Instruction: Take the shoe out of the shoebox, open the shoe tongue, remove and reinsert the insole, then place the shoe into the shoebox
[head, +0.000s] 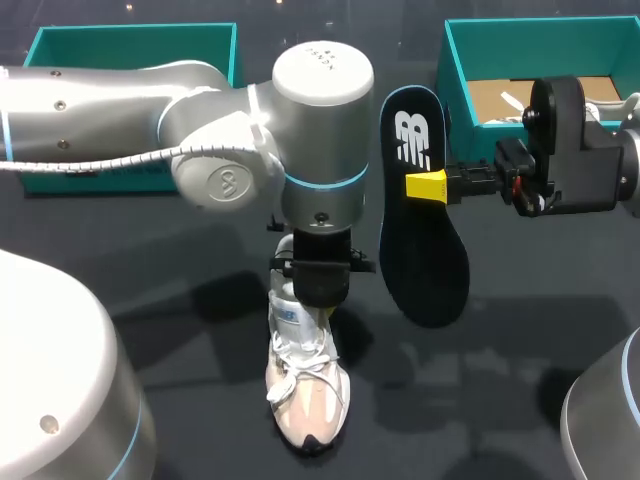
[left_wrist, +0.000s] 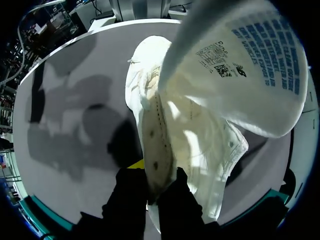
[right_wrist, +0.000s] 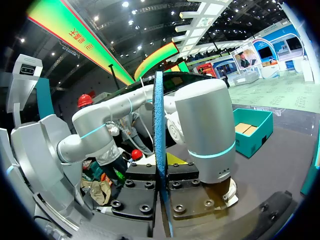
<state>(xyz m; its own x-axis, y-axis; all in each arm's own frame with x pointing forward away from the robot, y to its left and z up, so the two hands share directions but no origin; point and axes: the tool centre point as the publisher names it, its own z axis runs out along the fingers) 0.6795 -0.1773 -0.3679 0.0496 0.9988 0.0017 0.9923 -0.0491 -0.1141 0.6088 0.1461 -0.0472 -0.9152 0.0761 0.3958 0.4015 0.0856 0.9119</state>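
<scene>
Two arms on the job, and both have something in hand. The left gripper (left_wrist: 152, 177) is pinched onto the shoe (head: 305, 395), one finger either side of the collar wall near the heel. The shoe sits on the table (head: 520, 330) with its toe toward the near edge, and its tongue (left_wrist: 245, 60) is folded out with the label side showing. Over to the right gripper (head: 428, 186): it's pinching the dark insole (head: 425, 260), holding it on edge in the air beside the left arm. Now the relation that matters. The insole hangs to the right of the shoe and above it. Its long axis runs roughly up and down, not parallel to the shoe's, with the broad forefoot end toward the bottom. So I'd say the two aren't yet lined up lengthwise. By my reckoning, reinsertion calls for the right arm to carry the insole leftward and tip it toe-first into the opening. The left arm's wrist sits right over that opening, so clearance looks tight. The teal shoebox (head: 530, 32) at the far right holds brown cardboard (head: 495, 98) and a scrap of white (head: 511, 101), the rest hidden behind the right arm. A second teal box (head: 130, 40) sits at the far left, and I can't tell its contents.
</scene>
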